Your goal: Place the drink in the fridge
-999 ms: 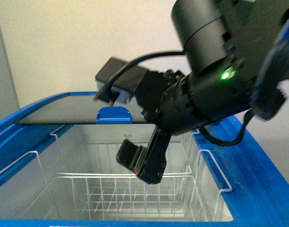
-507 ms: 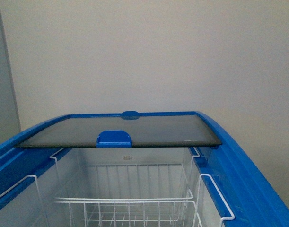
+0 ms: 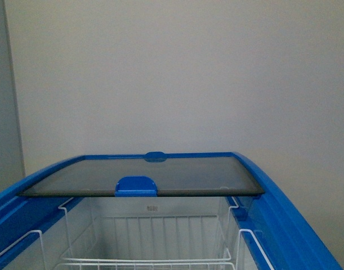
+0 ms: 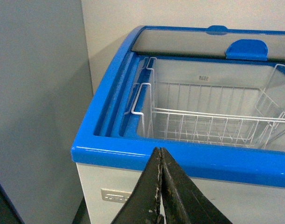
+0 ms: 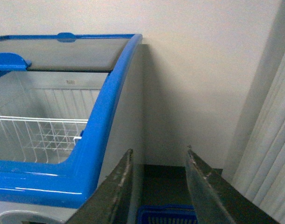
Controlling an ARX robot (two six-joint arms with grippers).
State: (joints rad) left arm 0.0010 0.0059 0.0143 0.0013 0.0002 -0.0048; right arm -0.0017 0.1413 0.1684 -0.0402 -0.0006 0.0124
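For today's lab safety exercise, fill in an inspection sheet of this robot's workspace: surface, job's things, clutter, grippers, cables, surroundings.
Surface: nothing seen; no table in view.
Job's things: white chest freezer with blue rim, its glass sliding lid pushed to the far end, opening uncovered; white wire basket inside looks empty where visible. Drink bottle: nothing seen.
Clutter: blue plastic lattice basket on the floor beside the freezer.
Grippers: left gripper shut, empty; right gripper open, empty.
Cables: nothing seen.
Surroundings: plain pale wall; grey cabinet side.
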